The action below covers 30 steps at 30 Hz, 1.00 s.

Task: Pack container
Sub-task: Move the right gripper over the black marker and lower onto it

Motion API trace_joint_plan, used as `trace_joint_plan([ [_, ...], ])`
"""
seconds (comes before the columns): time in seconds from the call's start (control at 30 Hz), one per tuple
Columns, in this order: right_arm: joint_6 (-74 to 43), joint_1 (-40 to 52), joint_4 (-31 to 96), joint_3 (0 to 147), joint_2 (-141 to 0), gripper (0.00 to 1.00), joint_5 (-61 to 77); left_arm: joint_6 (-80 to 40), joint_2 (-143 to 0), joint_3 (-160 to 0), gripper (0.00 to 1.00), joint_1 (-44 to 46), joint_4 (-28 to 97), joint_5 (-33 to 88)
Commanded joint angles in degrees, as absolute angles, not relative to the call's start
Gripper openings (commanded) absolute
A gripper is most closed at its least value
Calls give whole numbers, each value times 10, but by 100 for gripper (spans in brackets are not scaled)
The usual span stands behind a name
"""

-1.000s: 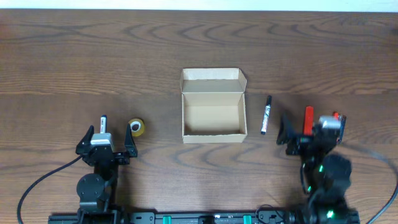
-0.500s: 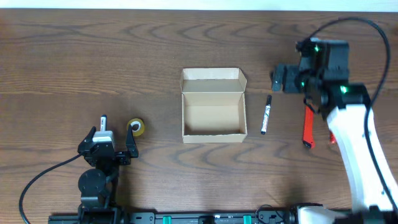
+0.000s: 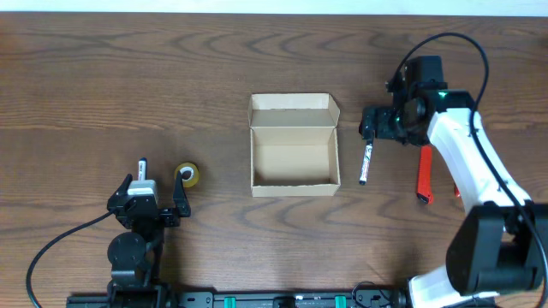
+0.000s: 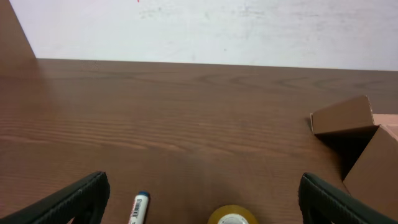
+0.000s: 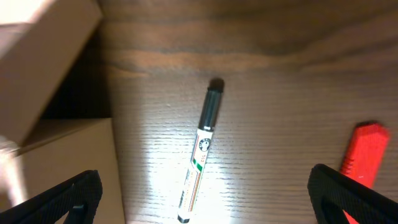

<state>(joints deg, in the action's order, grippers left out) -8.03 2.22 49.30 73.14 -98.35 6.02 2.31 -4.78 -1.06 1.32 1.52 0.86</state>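
Right wrist: green stripes on marker pen (image 5: 202, 149) (overhead misses them); right end effector (image 5: 202, 186), left end effector (image 4: 202, 190) both splayed.

left arm folded near base | left gripper (image 3: 151, 190) jaws wide | right arm extended forward | right gripper (image 3: 371, 125) jaws wide

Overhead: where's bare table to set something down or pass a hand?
Bare wood: the far strip behind the box; the gap between box and tape roll; the near strip in front of the box. Crowded: right of the box, where marker, right gripper and red tool sit close.
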Motion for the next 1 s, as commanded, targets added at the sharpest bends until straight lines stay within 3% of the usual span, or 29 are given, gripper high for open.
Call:
trace_joint_plan([
  [0.0, -121, 19, 493, 741, -1017, 99, 62, 17, -48, -3, 95, 11, 44, 9],
  [0.43, -177, 18, 489, 741, -1124, 99, 62, 17, -48, -3, 95, 11, 44, 9],
  [0.97, -181, 19, 487, 738, -1136, 99, 45, 17, -48, -3, 95, 11, 44, 9],
])
